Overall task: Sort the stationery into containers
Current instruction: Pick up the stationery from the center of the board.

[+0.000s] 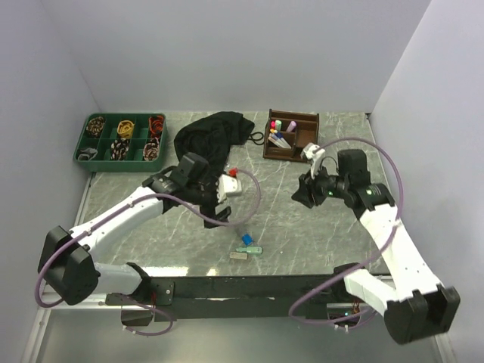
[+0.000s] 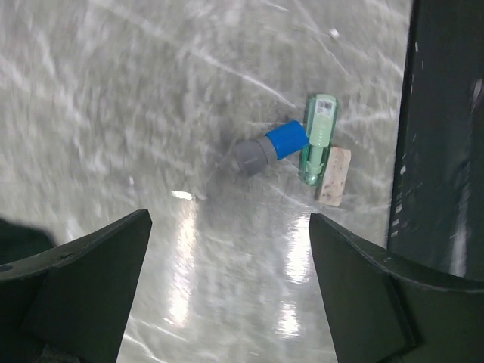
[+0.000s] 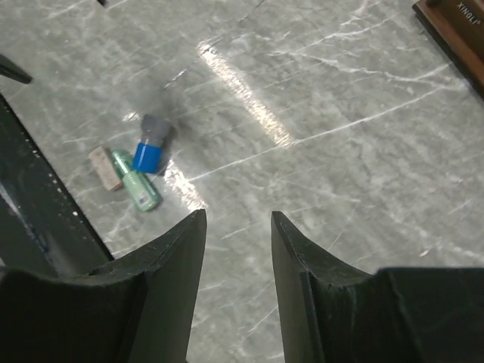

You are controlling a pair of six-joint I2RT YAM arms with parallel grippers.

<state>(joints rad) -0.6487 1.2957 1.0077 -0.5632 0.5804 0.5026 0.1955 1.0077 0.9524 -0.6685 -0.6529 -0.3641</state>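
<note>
Three stationery pieces lie together near the table's front edge: a blue-capped grey piece [image 1: 247,240] [image 2: 272,145] [image 3: 150,147], a pale green highlighter [image 1: 255,250] [image 2: 318,140] [image 3: 134,185] and a small eraser [image 1: 239,255] [image 2: 333,175] [image 3: 105,168]. My left gripper [image 1: 217,210] [image 2: 227,287] hovers up-left of them, jaws wide open and empty. My right gripper [image 1: 304,192] [image 3: 238,227] hangs open and empty further right, over bare table. The wooden organiser [image 1: 291,138] [image 3: 454,34] holds several pens and highlighters. The green tray [image 1: 121,138] stands at the back left.
A black cloth [image 1: 213,136] lies crumpled between the tray and the organiser, just behind my left wrist. A black rail [image 1: 249,286] [image 2: 439,151] [image 3: 30,219] runs along the table's front edge, close to the three pieces. White walls close in the sides and back.
</note>
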